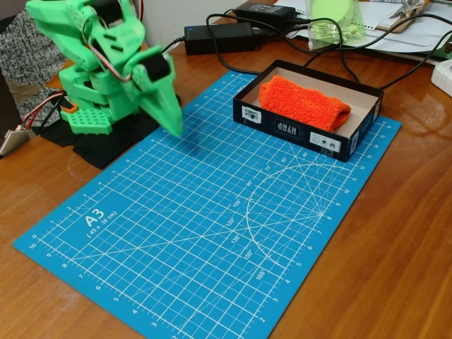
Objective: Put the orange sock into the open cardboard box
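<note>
The fingers (169,116) of the green gripper (171,121) look pressed together into one narrow point, holding nothing, tip hanging just above the far left part of the blue cutting mat (198,233). From where I stand the arm is folded back toward its base, well apart from the load. Further right, the orange sock (304,102) lies flat inside the open cardboard box (293,126), fully within its walls on the tan floor. To my eye the job is done; nothing seems left except parking the arm.
</note>
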`<state>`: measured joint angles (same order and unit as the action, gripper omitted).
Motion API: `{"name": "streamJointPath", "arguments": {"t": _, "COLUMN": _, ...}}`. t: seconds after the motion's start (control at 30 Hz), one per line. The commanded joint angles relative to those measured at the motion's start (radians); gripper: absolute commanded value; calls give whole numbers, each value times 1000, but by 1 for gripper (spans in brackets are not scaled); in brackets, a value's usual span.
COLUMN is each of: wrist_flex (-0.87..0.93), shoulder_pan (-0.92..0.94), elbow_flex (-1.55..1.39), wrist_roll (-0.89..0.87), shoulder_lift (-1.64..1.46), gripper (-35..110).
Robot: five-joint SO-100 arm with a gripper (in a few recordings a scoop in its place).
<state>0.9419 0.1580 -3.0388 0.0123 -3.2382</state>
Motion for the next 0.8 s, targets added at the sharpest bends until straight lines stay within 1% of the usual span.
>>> {"name": "streamJointPath", "arguments": {"t": 0.0, "wrist_flex": 109, "shoulder_pan": 12, "elbow_flex": -23, "wrist_roll": -29, "shoulder_lift": -137, "gripper": 0}}
{"name": "streamJointPath", "arguments": {"t": 0.03, "wrist_flex": 117, "shoulder_pan": 3, "elbow_flex": -35, "wrist_roll": -28, "shoulder_lift": -138, "gripper": 0}}
{"name": "streamJointPath", "arguments": {"t": 0.13, "wrist_flex": 66, "shoulder_pan": 8, "elbow_flex": -63, "wrist_roll": -26, "shoulder_lift": -137, "gripper": 0}}
{"name": "streamJointPath", "arguments": {"t": 0.3, "wrist_flex": 69, "shoulder_pan": 28, "elbow_flex": -63, "wrist_roll": -38, "shoulder_lift": -137, "gripper": 0}}
{"name": "streamJointPath", "arguments": {"t": 0.4, "wrist_flex": 41, "shoulder_pan": 40, "elbow_flex": -71, "wrist_roll": -49, "shoulder_lift": -137, "gripper": 0}}
{"name": "streamJointPath", "arguments": {"t": 0.63, "wrist_flex": 41, "shoulder_pan": 74, "elbow_flex": -71, "wrist_roll": -84, "shoulder_lift": -137, "gripper": 4}}
{"name": "streamJointPath", "arguments": {"t": 0.77, "wrist_flex": 41, "shoulder_pan": 63, "elbow_flex": -71, "wrist_roll": -75, "shoulder_lift": -137, "gripper": 0}}
